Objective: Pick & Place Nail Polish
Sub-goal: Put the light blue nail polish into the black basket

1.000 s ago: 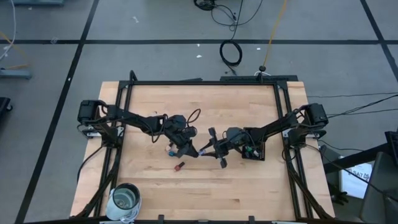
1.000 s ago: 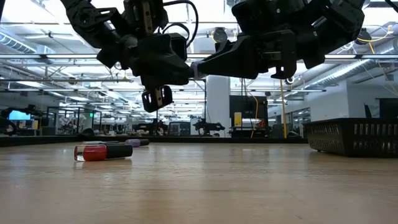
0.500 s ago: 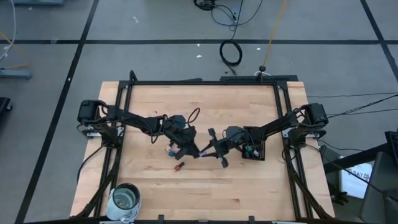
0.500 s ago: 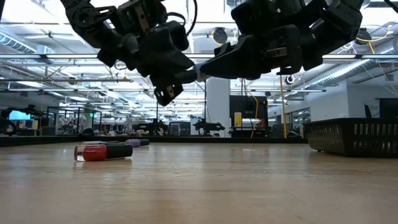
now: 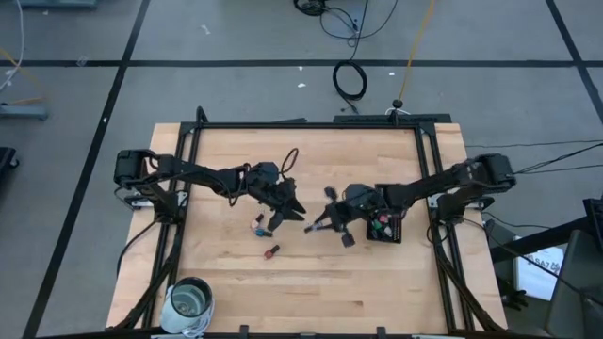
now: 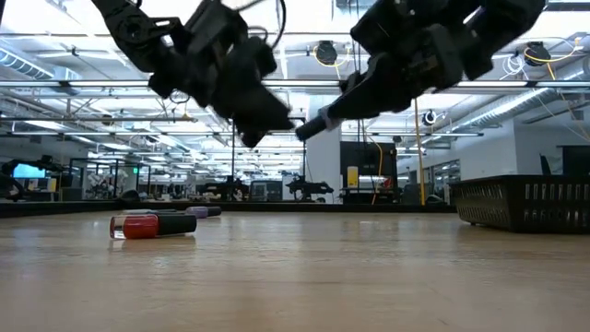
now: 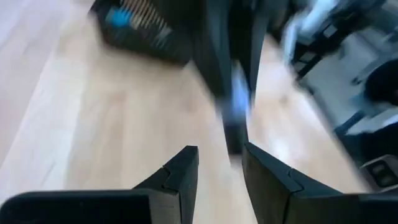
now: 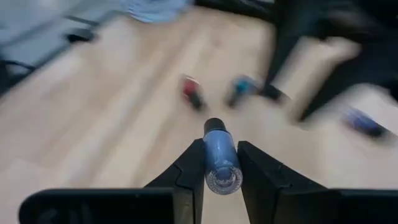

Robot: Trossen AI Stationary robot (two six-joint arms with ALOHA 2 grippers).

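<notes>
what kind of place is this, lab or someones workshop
Most likely a robotics lab in a large open industrial hall. A wooden table in a black frame carries two arms; the low view shows ceiling pipes and rows of workstations; cables lie on a taped floor.

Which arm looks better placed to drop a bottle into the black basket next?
The right one, probably. Its gripper already holds a blue bottle and hangs just beside the black basket. The left gripper is open and empty, farther from the basket.

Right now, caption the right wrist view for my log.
Right gripper holds a blue nail polish bottle above the table; more bottles lie beyond.
</notes>
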